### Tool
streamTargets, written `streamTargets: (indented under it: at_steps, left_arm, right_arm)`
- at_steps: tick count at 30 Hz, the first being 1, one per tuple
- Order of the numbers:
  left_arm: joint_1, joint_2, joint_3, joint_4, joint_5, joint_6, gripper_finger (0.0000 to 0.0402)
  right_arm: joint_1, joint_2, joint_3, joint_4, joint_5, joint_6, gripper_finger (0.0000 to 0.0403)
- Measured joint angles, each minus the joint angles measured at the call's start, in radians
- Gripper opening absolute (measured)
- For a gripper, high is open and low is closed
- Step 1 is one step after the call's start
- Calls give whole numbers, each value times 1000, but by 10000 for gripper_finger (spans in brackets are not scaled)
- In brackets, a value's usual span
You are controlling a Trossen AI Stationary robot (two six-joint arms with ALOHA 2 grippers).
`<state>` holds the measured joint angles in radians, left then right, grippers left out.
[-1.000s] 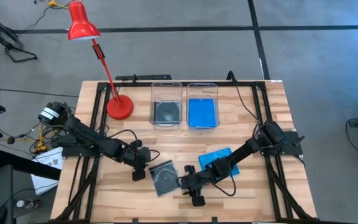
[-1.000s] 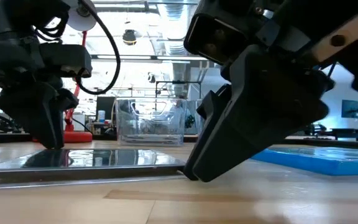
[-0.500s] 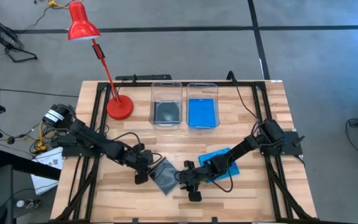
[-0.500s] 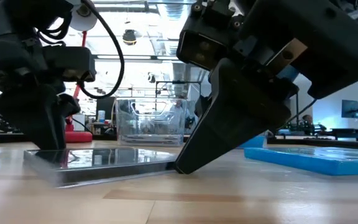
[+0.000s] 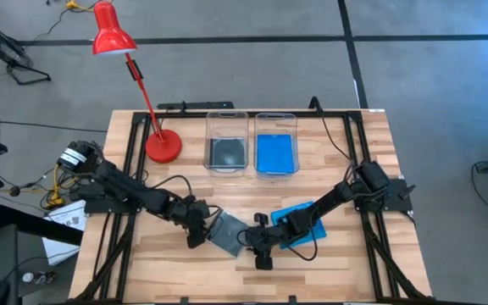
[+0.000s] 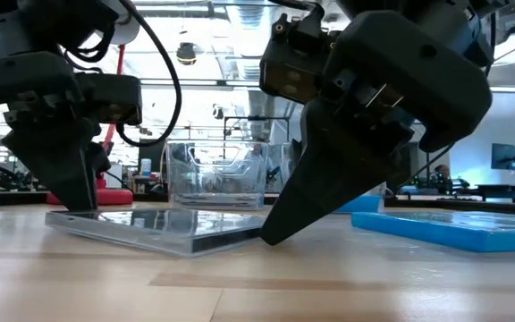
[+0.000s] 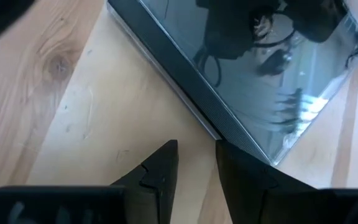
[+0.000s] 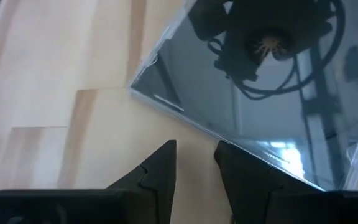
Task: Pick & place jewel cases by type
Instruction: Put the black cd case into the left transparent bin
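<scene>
A clear, dark grey jewel case (image 5: 225,231) lies flat on the wooden table near its front, turned so that a corner points at the near edge; it also shows in the low view (image 6: 168,225). My left gripper (image 5: 195,237) is part open at its left side. My right gripper (image 5: 257,250) is part open at its right side. A blue jewel case (image 5: 299,220) lies flat under my right arm. The left bin (image 5: 227,127) holds a dark case, and the right bin (image 5: 276,125) holds a blue one. My left gripper meets the case's left edge (image 7: 207,127) with its part-open fingertips (image 7: 225,152), which slant down from the table's left. The case lies flat on the table. My right gripper meets the case's right edge near a corner (image 8: 191,121) with its part-open fingertips (image 6: 268,238), slanting down from the right.
A red desk lamp (image 5: 163,146) stands at the far left of the table, its head (image 5: 110,34) beyond the far edge. The two clear bins stand side by side at the far middle. Black rails (image 5: 130,144) run along both sides of the table.
The dark case has turned about on the table, from nearly square to the edges to corner-on, and has slid a little toward the far edge. My right gripper has gone farther; my left gripper has gone slightly right and nearer.
</scene>
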<state>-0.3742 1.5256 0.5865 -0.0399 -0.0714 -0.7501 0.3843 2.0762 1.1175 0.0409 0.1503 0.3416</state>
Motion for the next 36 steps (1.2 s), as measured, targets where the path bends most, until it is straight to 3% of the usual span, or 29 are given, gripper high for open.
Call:
streamTargets:
  at_steps: [8, 19, 36]
  left_arm:
    - [54, -1, 2, -13, 75, -82, 116]
    - [138, -1, 3, -6, 199, -111, 170]
    - [145, 0, 0, 38, 206, -128, 179]
  right_arm:
    - [0, -3, 0, -23, 14, 2, 118]
    - [8, -8, 1, -73, 44, -1, 118]
    - [30, -8, 1, -86, 71, -5, 118]
